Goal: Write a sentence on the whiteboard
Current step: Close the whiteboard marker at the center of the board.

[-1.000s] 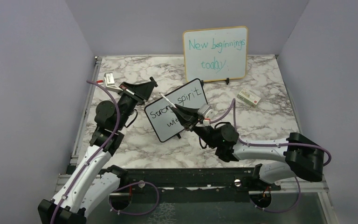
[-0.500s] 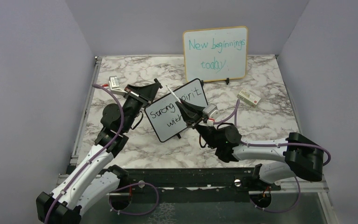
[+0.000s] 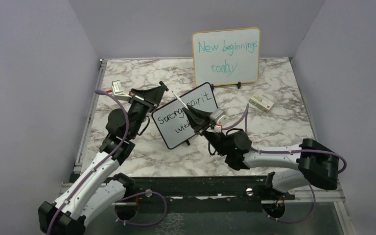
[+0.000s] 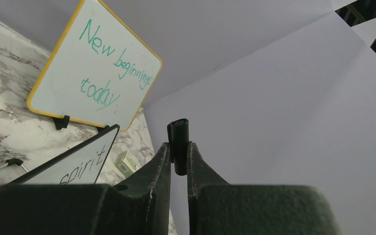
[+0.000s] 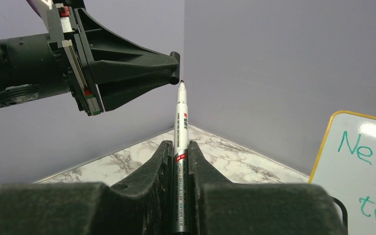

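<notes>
Though indistinct from above, black cap (image 4: 178, 133) pinched in left claw (image 4: 178, 146)

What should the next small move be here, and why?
Probably ease the marker tip into the cap. The right gripper is shut on the marker, the left gripper on the cap, and the bare tip sits just short of it; the whiteboard already carries writing.

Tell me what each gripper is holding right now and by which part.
The right gripper clamps the marker around its lower barrel, tip free. The left gripper pinches a small black cap, probably the marker's, by its lower end.
</notes>
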`<state>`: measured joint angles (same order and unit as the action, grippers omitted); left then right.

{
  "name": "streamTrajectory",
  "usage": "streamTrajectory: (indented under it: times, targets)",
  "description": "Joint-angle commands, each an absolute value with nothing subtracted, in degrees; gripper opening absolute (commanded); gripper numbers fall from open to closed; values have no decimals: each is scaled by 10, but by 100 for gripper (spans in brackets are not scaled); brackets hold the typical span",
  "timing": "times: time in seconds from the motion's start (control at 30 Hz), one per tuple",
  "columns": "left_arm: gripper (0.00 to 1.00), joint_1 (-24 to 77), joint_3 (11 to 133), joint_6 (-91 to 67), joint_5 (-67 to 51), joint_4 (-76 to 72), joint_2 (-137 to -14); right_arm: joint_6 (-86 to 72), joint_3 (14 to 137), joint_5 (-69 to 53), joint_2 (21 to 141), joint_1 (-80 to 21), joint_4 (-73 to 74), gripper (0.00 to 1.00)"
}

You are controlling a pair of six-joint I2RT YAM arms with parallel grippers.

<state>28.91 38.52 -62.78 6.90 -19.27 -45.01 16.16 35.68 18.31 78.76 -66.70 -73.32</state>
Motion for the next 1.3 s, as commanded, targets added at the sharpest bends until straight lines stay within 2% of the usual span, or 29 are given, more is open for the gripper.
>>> streamTrajectory:
  times: [0.0, 1.27]
  targets:
    - [0, 290, 384, -637, 76, -213, -447, 168, 377, 174, 794, -670, -729, 0]
    - [0, 291, 397, -648, 32, -215, -457, 171, 398, 202, 807, -671, -701, 1]
